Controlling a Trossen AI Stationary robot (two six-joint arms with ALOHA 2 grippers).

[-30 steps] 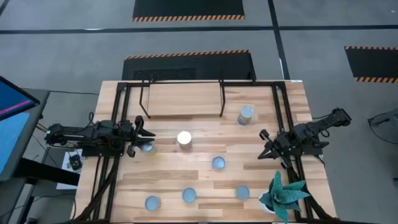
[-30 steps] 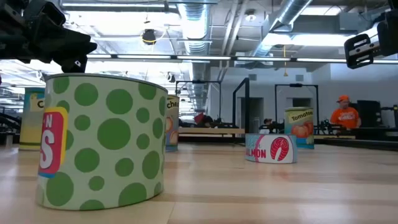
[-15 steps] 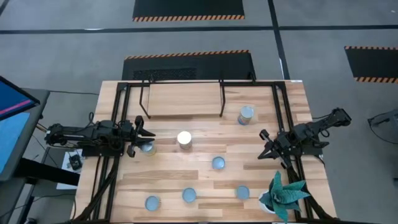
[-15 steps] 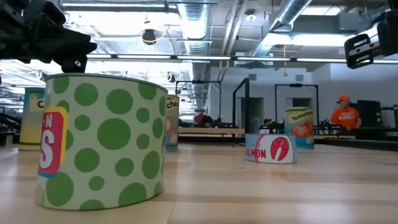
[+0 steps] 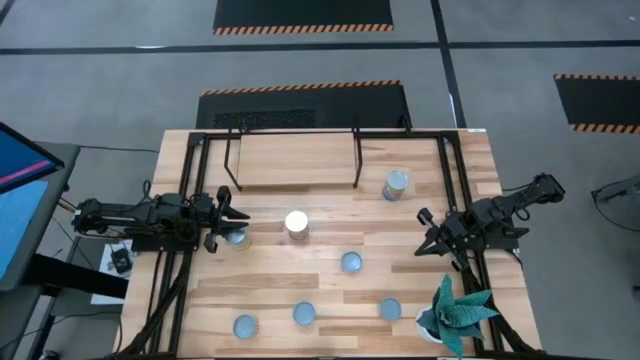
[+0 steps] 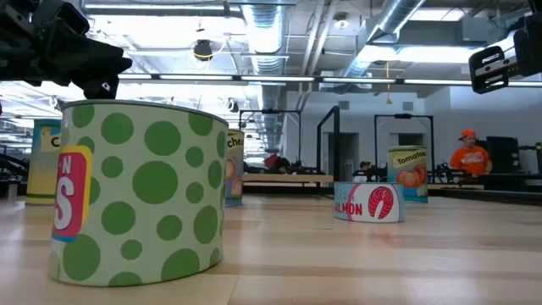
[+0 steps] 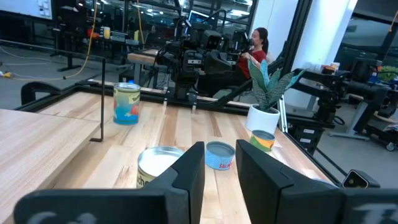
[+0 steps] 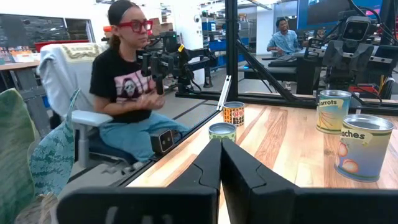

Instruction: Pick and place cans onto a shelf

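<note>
nothing has changed in the last second: both high and low views match the earlier ones exactly, with every tin and both arms where they were. that reads as a pause before the first pick, since the low light-wood shelf on thin black legs (image 5: 293,160) at the far edge of the big wooden tabletop (image 5: 430,300) carries no tin at all.

seven small round tins with silvery blue-grey tops are spread over the table. one tall tin (image 5: 396,185) stands just off the shelf's right front corner. a brightly lit tin (image 5: 296,223) sits near the middle, and another tin (image 5: 238,238) lies just beside the left gripper (image 5: 228,211). a single tin (image 5: 351,262) stands further toward the near side, and three tins (image 5: 304,314) line the near edge, the rightmost close to the green spiky plant in a white pot (image 5: 456,309). in the low view a green-spotted tin (image 6: 135,193) fills the foreground.

the left gripper hovers over the table's left side, pointing toward the centre; in the left wrist view its fingers (image 7: 189,169) stand a narrow gap apart with nothing between them. the right gripper (image 5: 424,232) waits over the right side, beyond the plant; in the right wrist view its fingers (image 8: 210,165) are pressed together and hold nothing. a seated person in a black shirt (image 8: 129,87) shows beyond the table.

judging from this, the whole task is still ahead, and the tin nearest the left gripper looks the likeliest first pick.
</note>
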